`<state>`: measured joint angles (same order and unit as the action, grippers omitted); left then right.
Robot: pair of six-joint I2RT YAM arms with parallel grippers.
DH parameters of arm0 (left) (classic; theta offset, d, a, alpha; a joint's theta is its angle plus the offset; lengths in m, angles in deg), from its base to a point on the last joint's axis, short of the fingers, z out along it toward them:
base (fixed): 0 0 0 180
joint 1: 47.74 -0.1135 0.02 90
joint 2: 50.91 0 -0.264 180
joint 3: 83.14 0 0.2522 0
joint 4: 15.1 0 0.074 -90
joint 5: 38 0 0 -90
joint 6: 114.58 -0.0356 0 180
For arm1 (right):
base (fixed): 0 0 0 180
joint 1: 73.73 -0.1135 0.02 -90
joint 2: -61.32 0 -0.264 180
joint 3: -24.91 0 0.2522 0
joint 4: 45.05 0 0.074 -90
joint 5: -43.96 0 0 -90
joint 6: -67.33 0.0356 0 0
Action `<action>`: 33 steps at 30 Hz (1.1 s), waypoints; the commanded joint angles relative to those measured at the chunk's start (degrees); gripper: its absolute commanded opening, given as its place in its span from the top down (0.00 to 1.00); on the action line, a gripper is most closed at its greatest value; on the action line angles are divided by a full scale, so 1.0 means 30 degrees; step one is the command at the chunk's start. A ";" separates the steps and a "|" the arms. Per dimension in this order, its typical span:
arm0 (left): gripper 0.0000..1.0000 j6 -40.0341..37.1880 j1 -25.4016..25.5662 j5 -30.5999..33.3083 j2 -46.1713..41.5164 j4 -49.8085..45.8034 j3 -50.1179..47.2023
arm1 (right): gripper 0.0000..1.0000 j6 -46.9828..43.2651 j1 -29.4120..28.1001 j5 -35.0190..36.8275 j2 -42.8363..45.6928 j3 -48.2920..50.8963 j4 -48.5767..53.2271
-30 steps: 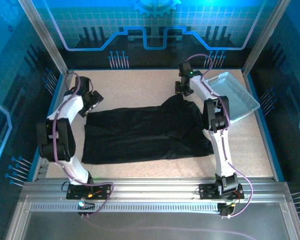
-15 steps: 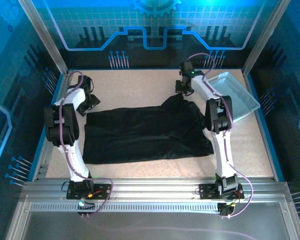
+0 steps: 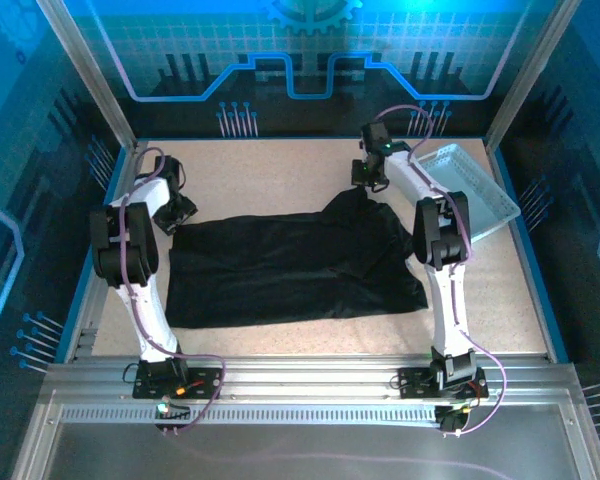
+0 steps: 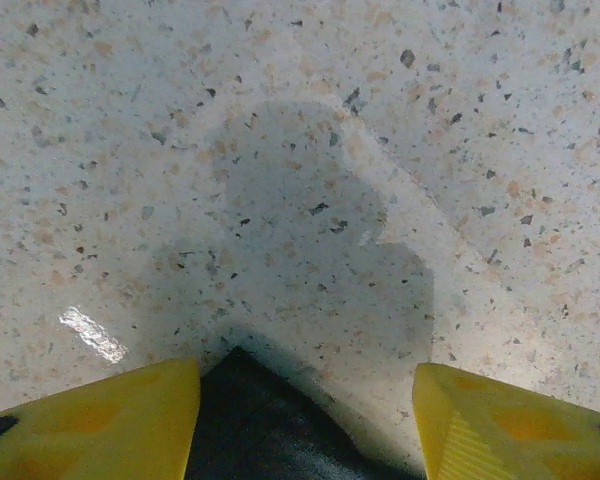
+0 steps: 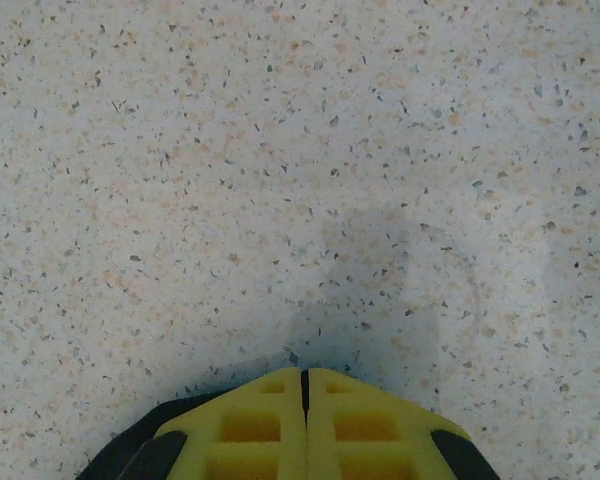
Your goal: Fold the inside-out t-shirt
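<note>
Top external: black t-shirt (image 3: pixel 280 265) on speckled table (image 3: pixel 280 170), blue walls (image 3: pixel 40 120) around.

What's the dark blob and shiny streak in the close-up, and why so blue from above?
Left wrist view: the blob is the shadow of the left gripper on the speckled table, the streak is glare; right wrist view: a fainter shadow; top view: blue-lit walls, and the black t-shirt shows little detail.
</note>
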<state>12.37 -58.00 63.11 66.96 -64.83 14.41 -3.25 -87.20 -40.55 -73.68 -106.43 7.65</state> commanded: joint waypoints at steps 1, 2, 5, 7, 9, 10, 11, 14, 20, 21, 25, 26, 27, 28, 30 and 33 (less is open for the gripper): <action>0.43 -0.0202 -0.0311 -0.0453 0.0446 -0.0025 -0.0153 | 0.99 0.0168 0.0182 -0.0409 0.1422 0.0723 -0.0443; 0.44 -0.0216 -0.0300 -0.0447 0.0425 0.0007 -0.0184 | 0.99 0.0219 0.0217 -0.0502 0.1543 0.0904 -0.0537; 0.48 -0.0096 -0.0300 -0.0506 0.0473 -0.0081 -0.0215 | 0.99 0.0214 0.0322 -0.0560 0.1811 0.1147 -0.0616; 0.49 -0.0045 -0.0299 -0.0656 0.0503 -0.0250 -0.0273 | 0.99 0.0198 0.0347 -0.0515 0.1988 0.1317 -0.0642; 0.51 0.0004 -0.0301 -0.0724 0.0444 -0.0286 -0.0430 | 0.99 0.0173 0.0419 -0.0486 0.2246 0.1557 -0.0717; 0.53 0.0039 -0.0300 -0.0752 0.0439 -0.0243 -0.0520 | 0.99 0.0175 0.0448 -0.0485 0.2375 0.1695 -0.0798; 0.55 0.0061 -0.0305 -0.0774 0.0420 -0.0257 -0.0608 | 0.99 0.0206 0.0500 -0.0505 0.2509 0.1847 -0.0875; 0.63 0.0164 -0.0322 -0.0999 0.0394 -0.0084 -0.0908 | 0.99 0.0316 0.0642 -0.0608 0.2901 0.2284 -0.1037; 0.80 0.0260 -0.0330 -0.1099 0.0146 0.0309 -0.1275 | 0.99 0.0439 0.0815 -0.0691 0.3730 0.3124 -0.1376; 0.82 0.0267 -0.0338 -0.1126 0.0118 0.0327 -0.1255 | 1.00 0.0412 0.0849 -0.0697 0.3782 0.3172 -0.1372; 1.00 0.0311 -0.0351 -0.1423 -0.0079 0.0651 -0.1238 | 1.00 0.0383 0.0916 -0.0804 0.4283 0.3249 -0.1381; 1.00 0.0375 -0.0357 -0.1530 -0.0234 0.0835 -0.1325 | 1.00 0.0382 0.0918 -0.0833 0.4426 0.3199 -0.1349; 1.00 0.0431 -0.0360 -0.1564 -0.0438 0.0883 -0.1357 | 1.00 0.0368 0.0954 -0.0866 0.4517 0.3138 -0.1295; 1.00 0.0473 -0.0359 -0.1515 -0.0668 0.0961 -0.1428 | 1.00 0.0382 0.0986 -0.0893 0.4637 0.3031 -0.1196; 1.00 0.0652 -0.0359 -0.1485 -0.1378 0.1222 -0.1726 | 1.00 0.0346 0.1022 -0.1039 0.4876 0.2764 -0.0983; 1.00 0.0948 -0.0338 -0.1162 -0.2774 0.1736 -0.2405 | 1.00 0.0374 0.1004 -0.1295 0.5220 0.2276 -0.0526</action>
<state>13.24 -58.68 60.23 63.59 -60.59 8.90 -2.74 -84.99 -43.21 -61.17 -97.30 4.53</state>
